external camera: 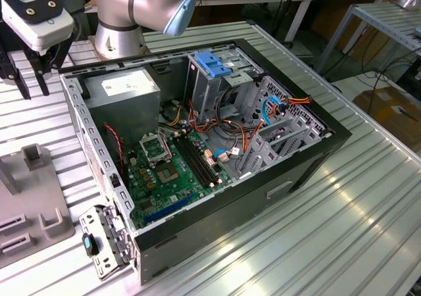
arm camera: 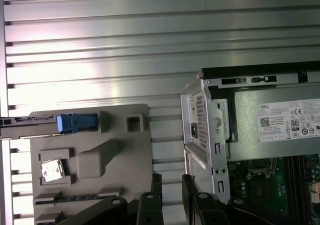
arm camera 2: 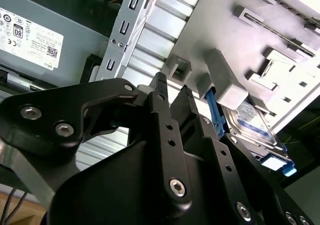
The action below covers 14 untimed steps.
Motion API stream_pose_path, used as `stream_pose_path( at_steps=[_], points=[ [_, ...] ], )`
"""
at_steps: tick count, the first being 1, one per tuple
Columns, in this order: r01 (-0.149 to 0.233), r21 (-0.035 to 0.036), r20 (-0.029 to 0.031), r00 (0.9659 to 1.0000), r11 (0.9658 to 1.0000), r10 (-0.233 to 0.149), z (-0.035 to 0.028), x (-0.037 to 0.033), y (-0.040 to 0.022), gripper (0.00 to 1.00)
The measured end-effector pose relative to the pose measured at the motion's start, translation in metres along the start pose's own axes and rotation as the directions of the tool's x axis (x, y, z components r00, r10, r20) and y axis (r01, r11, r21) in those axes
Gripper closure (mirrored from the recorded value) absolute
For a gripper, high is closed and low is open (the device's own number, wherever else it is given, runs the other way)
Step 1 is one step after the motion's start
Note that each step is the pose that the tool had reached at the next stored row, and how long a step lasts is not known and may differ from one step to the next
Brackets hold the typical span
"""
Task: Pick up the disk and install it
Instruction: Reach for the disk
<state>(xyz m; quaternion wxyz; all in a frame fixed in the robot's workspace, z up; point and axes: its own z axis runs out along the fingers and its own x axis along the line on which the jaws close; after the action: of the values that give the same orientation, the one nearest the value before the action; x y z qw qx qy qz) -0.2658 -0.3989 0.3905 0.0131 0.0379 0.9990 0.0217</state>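
Note:
The disk [arm camera: 30, 123] stands on edge in a slot of the grey fixture plate [arm camera: 115, 155], with its blue rail [arm camera: 77, 122] showing at one end. In the second wrist view the disk [arm camera 2: 252, 119] shows its grey metal face between blue rails, just beyond the black fingertips [arm camera 2: 160, 78]. My gripper [arm camera: 171, 179] hangs above the table between the fixture plate and the computer case, apart from the disk. My gripper [external camera: 33, 85] is at the exterior view's upper left. The fingers stand a little apart with nothing between them.
An open computer case [external camera: 316, 158] lies on the ribbed metal table [external camera: 329, 243], with its motherboard [external camera: 171, 171], power supply [external camera: 125, 89] and a grey drive cage with a blue latch [external camera: 214, 62]. The grey fixture plate [external camera: 26, 204] sits at the exterior view's left.

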Motion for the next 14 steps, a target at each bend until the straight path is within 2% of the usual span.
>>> stream_pose_path(
  at_steps=[4, 7, 14],
  points=[
    [0.0, 0.0, 0.0, 1.0, 1.0, 0.0, 0.0, 0.0067, -0.0005, 0.69],
    [0.0, 0.0, 0.0, 1.0, 1.0, 0.0, 0.0, 0.0157, -0.0012, 0.69],
    [0.0, 0.0, 0.0, 1.0, 1.0, 0.0, -0.0001, 0.0269, -0.0021, 0.69]
  ],
)
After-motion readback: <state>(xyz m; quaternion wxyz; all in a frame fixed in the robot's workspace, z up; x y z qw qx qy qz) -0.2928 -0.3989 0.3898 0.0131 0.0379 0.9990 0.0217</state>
